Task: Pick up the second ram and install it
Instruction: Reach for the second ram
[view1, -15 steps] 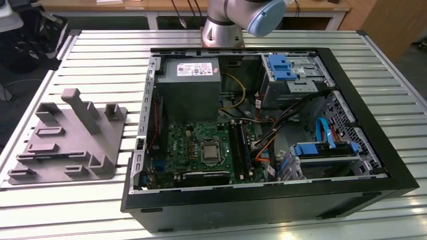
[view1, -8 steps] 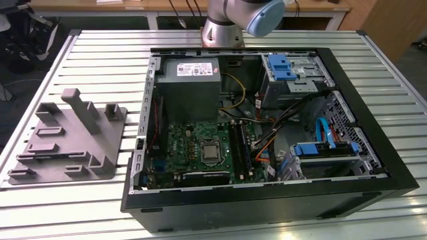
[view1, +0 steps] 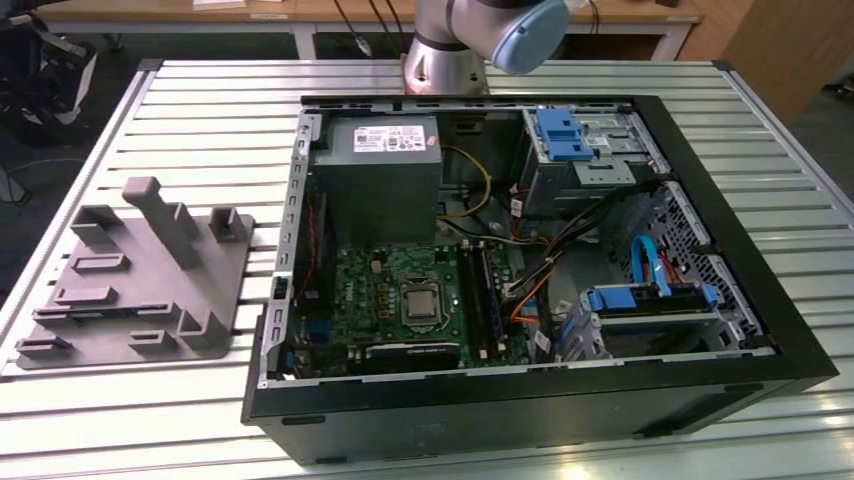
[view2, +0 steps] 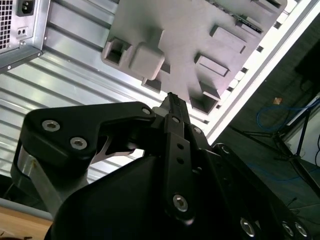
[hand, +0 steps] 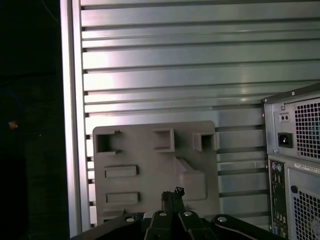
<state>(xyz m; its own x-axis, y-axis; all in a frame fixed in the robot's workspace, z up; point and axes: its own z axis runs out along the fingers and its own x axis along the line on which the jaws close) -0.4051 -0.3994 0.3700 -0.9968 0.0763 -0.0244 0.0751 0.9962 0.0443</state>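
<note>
The slatted aluminium counter (view1: 174, 110) carries the grey fixture tray (view1: 214, 270). The open computer case (view1: 534, 420) lies just beside the fixture tray, on the exterior view's right, with the green motherboard (view1: 387, 290) inside it. The base of the arm (view1: 467, 40) stands beyond the case, well apart from the fixture tray. In both wrist views the gripper (hand: 172, 192) (view2: 172, 97) hangs above the fixture tray, its 2 fingers clenched together and grasping nothing. In the second wrist view the second ram (view2: 247, 24) appears as a thin dark strip seated in the fixture tray, at the end away from the tray's upright posts (view2: 135, 55).
</note>
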